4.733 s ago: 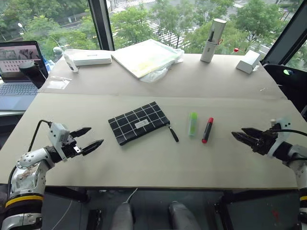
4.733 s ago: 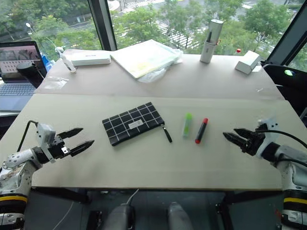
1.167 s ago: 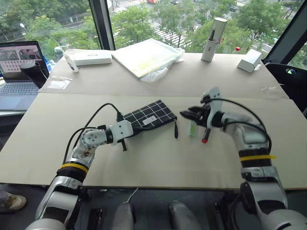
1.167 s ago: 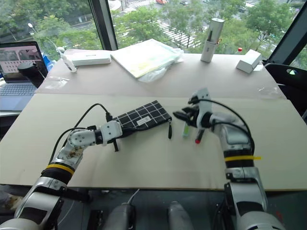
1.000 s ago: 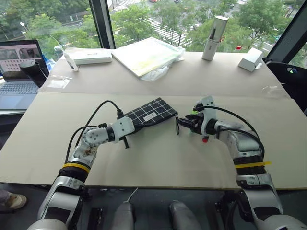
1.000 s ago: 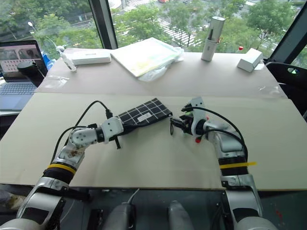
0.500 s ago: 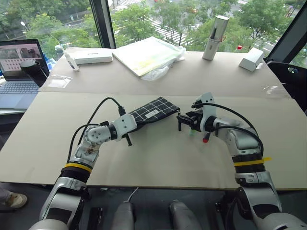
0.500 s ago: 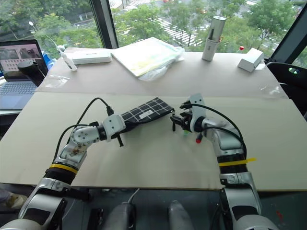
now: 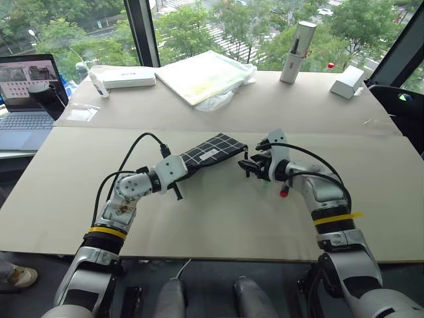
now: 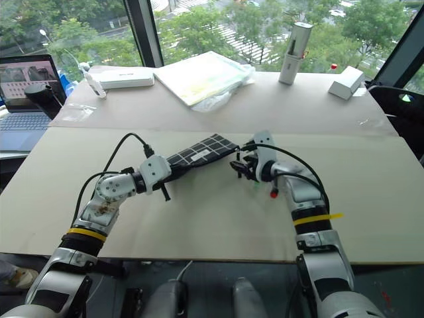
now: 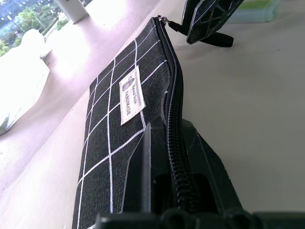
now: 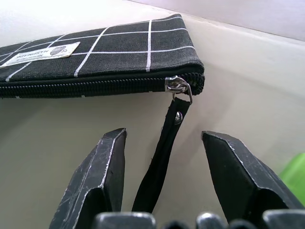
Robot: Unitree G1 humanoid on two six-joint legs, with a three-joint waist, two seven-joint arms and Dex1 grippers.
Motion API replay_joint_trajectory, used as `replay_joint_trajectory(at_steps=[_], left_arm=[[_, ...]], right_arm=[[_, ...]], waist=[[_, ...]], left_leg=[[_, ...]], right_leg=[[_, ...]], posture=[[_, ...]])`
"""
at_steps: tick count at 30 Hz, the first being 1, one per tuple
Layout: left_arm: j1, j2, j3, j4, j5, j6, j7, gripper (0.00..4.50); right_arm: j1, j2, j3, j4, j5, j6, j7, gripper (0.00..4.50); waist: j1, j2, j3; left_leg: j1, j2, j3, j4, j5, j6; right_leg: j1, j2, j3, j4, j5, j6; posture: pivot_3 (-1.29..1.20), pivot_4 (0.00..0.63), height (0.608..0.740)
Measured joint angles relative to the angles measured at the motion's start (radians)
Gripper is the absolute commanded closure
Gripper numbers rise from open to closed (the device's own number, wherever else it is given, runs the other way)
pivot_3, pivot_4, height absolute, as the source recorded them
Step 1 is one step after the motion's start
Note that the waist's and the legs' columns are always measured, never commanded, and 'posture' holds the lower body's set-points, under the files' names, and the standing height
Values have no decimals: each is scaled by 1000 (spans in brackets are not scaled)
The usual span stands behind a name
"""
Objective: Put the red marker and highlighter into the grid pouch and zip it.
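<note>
At frame centre the left gripper (image 11: 174, 191) pinches the grid pouch (image 9: 211, 153) while the right gripper (image 12: 164, 183) straddles its zipper strap (image 12: 159, 164), jaws apart; unzipping seems in hand, so next they must close on it.

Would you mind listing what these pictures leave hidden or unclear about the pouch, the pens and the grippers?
- Highlighter: a green sliver at the right wrist view's edge; in the head views the right gripper covers most of it.
- Red marker: barrel hidden under the right arm, red end shows.
- Grid pouch: near end hidden between the left gripper's fingers.
- Pull strap: middle partly hidden behind the gripper.
</note>
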Motion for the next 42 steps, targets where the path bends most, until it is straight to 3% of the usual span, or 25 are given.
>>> replay_joint_trajectory(at_steps=[5,16,25,33,38,42], left_arm=[[0,0,0,-12,0,3,3,4500],[2,-8,0,-16,0,18,10,4500],[4,-26,0,-18,0,19,14,4500],[4,-30,-1,-18,0,22,14,4500],[4,-36,-2,-34,0,28,15,4500],[4,-36,-2,-42,0,30,15,4500]], right_arm=[[-2,0,7,9,-2,-22,19,4439],[0,-1,49,-37,3,-27,99,4480],[18,14,185,-205,43,33,248,4480],[18,58,248,-213,38,35,254,4480],[18,43,246,-208,26,23,244,2949],[24,-54,183,-243,72,64,291,1665]], waist=[[0,0,0],[0,0,0],[0,0,0],[2,0,0],[3,0,0],[10,0,0]], left_leg=[[0,0,0,0,0,0],[0,0,0,0,0,0],[0,0,0,0,0,0],[0,0,0,1,0,0],[0,0,0,1,0,0],[-1,0,-1,2,0,0]], right_leg=[[0,0,0,0,0,0],[0,0,0,1,0,0],[0,0,0,1,0,0],[0,0,-1,1,0,0],[0,0,-1,1,0,0],[0,0,-1,1,0,0]], posture=[[0,150,736],[0,150,736],[0,150,736],[0,150,736],[0,150,736],[0,150,736]])
